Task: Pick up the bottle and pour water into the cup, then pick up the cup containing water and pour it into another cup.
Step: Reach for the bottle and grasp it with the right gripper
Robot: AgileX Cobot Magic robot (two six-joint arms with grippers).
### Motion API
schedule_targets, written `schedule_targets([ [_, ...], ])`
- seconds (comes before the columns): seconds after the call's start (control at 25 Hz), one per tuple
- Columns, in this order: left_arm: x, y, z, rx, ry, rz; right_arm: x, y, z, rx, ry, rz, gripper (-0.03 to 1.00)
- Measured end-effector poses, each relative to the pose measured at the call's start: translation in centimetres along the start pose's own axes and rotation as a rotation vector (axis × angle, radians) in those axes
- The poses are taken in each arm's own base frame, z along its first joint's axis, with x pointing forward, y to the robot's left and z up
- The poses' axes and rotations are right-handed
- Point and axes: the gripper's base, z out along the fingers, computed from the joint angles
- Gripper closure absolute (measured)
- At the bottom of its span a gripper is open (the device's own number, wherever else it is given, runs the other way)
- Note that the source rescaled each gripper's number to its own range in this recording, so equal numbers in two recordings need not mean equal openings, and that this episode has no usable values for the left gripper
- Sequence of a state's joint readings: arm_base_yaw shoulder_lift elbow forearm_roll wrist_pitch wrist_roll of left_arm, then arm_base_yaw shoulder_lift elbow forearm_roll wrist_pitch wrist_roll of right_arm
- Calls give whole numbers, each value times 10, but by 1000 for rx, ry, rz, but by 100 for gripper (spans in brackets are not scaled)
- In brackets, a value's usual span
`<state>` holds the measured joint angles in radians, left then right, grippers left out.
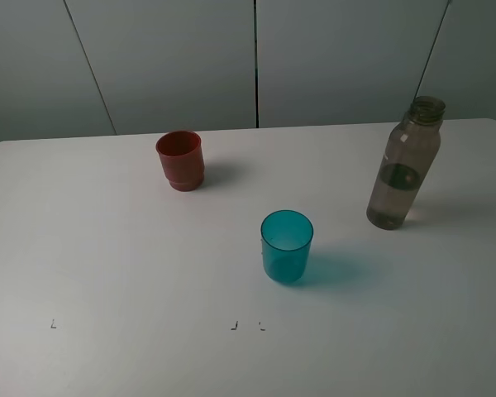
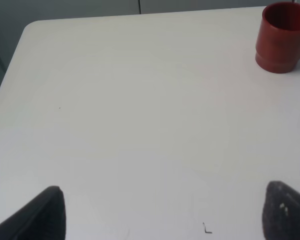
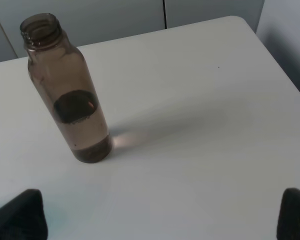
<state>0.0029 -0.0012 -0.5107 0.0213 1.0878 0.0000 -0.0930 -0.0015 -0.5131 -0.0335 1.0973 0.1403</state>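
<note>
While nothing is yet being held, the left gripper (image 2: 165, 214) is hanging wide open and empty over the surface (image 1: 107, 248); the red cup (image 1: 180, 160) is standing upright behind and to the left of the teal cup (image 1: 287, 246), well apart from it; the teal cup is looking dry inside; the bottle (image 1: 403, 165) is standing uncapped to its right and slightly behind, apparently holding water; the right gripper (image 3: 157, 216) is hovering fully open, gripping nothing, short of the bottle; neither pour is looking begun, so the whole task is lying ahead.
</note>
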Motion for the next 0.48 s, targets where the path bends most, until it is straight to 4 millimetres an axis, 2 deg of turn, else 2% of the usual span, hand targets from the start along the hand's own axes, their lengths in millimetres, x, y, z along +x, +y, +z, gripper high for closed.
schedule_targets([
  [0.48, 0, 0, 0, 0, 0, 0, 0, 0, 0, 0, 0, 0, -3],
])
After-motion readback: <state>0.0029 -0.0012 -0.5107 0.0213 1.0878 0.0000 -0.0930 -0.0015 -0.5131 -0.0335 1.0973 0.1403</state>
